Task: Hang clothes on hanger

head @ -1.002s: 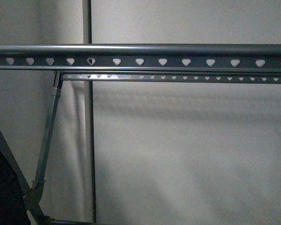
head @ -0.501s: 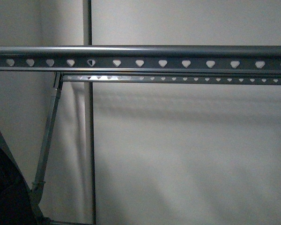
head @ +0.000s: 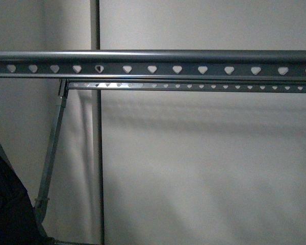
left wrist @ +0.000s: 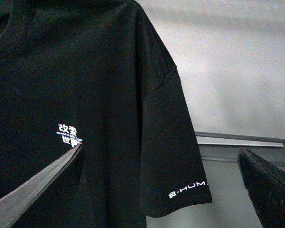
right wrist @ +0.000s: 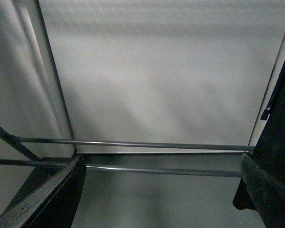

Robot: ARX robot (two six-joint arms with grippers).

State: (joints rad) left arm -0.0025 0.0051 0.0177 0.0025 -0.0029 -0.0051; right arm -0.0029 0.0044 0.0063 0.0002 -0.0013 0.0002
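The black T-shirt point(left wrist: 85, 71) hangs upright in the left wrist view, with small white Chinese characters on the chest and white lettering on the sleeve hem. My left gripper point(left wrist: 160, 149) is open, its fingers point(left wrist: 33, 187) spread in front of the shirt and holding nothing. The grey rack's top rail point(head: 153, 67) with heart-shaped holes runs across the front view, with a second rail point(head: 194, 86) behind it. My right gripper point(right wrist: 161, 159) is open and empty, facing the rack's low bars point(right wrist: 133, 143). Black cloth shows at the lower left of the front view point(head: 5, 214).
A slanted rack leg point(head: 52, 148) and an upright post point(head: 97, 153) stand at the left, in front of a plain pale wall point(head: 209, 163). Black cloth point(right wrist: 280, 118) hangs at one edge of the right wrist view. Neither arm shows in the front view.
The black cloth at the lower left of the front view has spread slightly to the right and covers more of the rack's leg. The rack has not moved.
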